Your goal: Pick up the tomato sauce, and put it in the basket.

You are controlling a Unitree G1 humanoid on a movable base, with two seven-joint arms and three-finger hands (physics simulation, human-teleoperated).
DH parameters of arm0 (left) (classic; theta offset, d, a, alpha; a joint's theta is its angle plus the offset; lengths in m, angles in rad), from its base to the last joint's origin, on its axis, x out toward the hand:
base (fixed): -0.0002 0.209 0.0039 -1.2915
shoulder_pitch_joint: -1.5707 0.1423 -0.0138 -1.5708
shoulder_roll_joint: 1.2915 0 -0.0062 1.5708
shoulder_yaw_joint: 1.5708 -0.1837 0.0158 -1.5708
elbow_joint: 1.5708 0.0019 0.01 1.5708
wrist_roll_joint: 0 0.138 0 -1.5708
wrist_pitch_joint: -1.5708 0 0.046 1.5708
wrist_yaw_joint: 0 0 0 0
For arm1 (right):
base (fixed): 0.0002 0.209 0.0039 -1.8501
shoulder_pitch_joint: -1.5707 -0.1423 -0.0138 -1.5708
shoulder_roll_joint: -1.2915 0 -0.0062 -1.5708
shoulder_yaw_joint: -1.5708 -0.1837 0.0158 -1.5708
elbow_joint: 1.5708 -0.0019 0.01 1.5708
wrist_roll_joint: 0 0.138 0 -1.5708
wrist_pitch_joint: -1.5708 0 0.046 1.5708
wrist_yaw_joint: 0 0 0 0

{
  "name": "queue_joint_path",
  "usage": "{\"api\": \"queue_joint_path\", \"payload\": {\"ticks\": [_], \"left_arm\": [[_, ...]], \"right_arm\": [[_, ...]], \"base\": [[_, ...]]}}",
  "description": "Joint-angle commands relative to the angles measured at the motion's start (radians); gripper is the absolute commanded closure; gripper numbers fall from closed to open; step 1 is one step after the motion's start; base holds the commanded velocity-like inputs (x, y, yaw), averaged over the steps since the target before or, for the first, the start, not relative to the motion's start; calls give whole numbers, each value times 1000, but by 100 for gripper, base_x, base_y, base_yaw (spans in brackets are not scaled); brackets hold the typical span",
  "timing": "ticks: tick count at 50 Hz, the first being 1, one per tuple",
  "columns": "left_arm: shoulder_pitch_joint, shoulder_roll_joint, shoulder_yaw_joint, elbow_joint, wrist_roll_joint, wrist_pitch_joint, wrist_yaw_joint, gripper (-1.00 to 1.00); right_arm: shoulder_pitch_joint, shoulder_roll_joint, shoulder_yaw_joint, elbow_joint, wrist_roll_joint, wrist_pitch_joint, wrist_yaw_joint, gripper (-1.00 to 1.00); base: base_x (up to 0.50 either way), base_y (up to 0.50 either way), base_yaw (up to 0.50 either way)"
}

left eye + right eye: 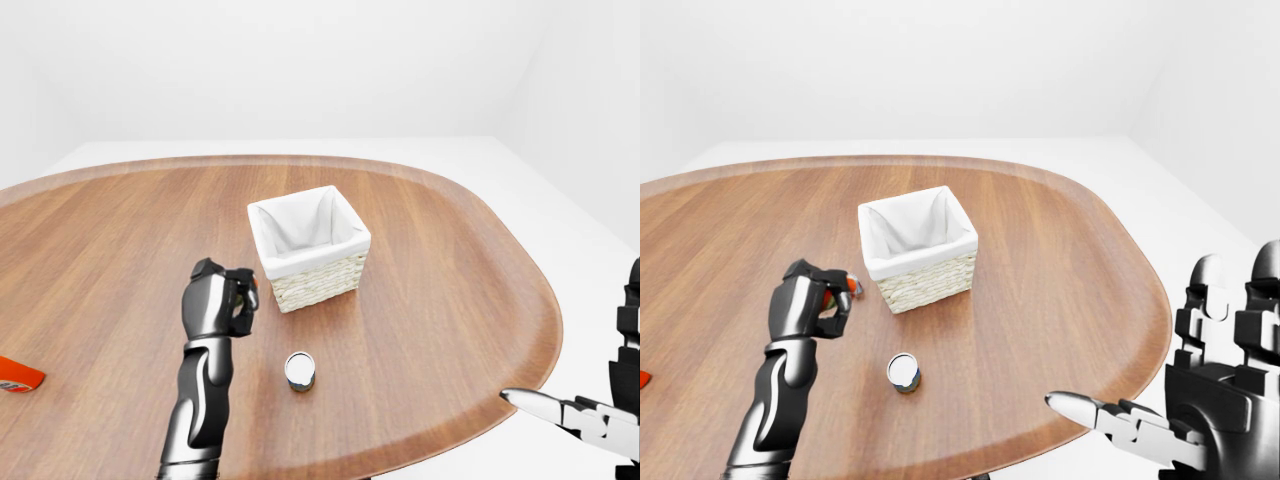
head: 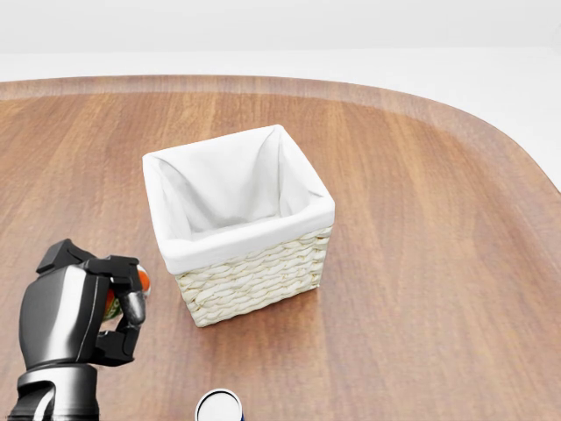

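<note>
My left hand (image 2: pixel 123 303) is shut on a small red object, the tomato sauce (image 2: pixel 141 281), and holds it above the table just left of the basket. Red and green parts of it show around the fingers; it also shows in the right-eye view (image 1: pixel 846 287). The wicker basket (image 2: pixel 254 279) with a white cloth lining stands in the middle of the wooden table (image 1: pixel 450 300) and looks empty. My right hand (image 1: pixel 1200 400) is open, off the table's right edge at the lower right.
A small upright can (image 1: pixel 300 371) with a pale lid stands on the table below the basket, right of my left forearm. A red-orange packet (image 1: pixel 15 375) lies at the left edge of the left-eye view.
</note>
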Motion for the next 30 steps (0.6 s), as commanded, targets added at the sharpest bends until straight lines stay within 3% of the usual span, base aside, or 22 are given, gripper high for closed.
{"api": "queue_joint_path", "payload": {"ticks": [1,3,6,8,11,16,17,18,20,21,22,26,30], "left_arm": [[-200,-39,-23,-213,-159,79,-226,100],[-316,-36,-32,-209,-162,79,-267,100],[-415,-23,-40,-170,-154,79,-256,100],[-464,-37,-37,-165,-203,79,-283,100],[-617,-15,-32,-10,-210,79,-232,100],[-830,10,-24,291,-257,79,-114,100],[-906,18,-26,434,-266,79,-56,100],[-947,10,-16,510,-309,79,-49,100],[-1020,29,-52,685,-261,79,48,100],[-1087,16,-33,805,-300,79,72,100],[-1153,29,-52,953,-267,79,145,100],[-1294,58,-104,1195,-150,51,259,100],[-1387,76,-108,1342,-64,53,300,100]], "right_arm": [[-6,15,-3,0,-5,0,14,-100],[-10,16,-3,0,-7,0,15,-100],[-15,22,-3,0,-10,0,20,-100],[-19,21,-1,0,-12,0,18,-100],[-16,22,1,0,-12,0,20,-100],[-25,24,0,0,-15,6,21,-100],[-24,25,1,0,-14,5,22,-100],[-23,25,2,0,-15,3,23,-100],[-29,27,4,0,-20,9,23,-100],[-30,27,3,0,-17,10,24,-100],[-31,27,0,0,-14,12,26,-100],[-32,27,-22,0,11,16,31,-100],[-50,39,-2,0,-23,32,39,-100]], "base": [[0,0,0],[0,0,0],[0,0,0],[0,0,0],[0,0,0],[0,0,0],[0,0,0],[0,0,0],[0,0,0],[0,0,0],[0,0,0],[0,0,0],[0,0,0]]}}
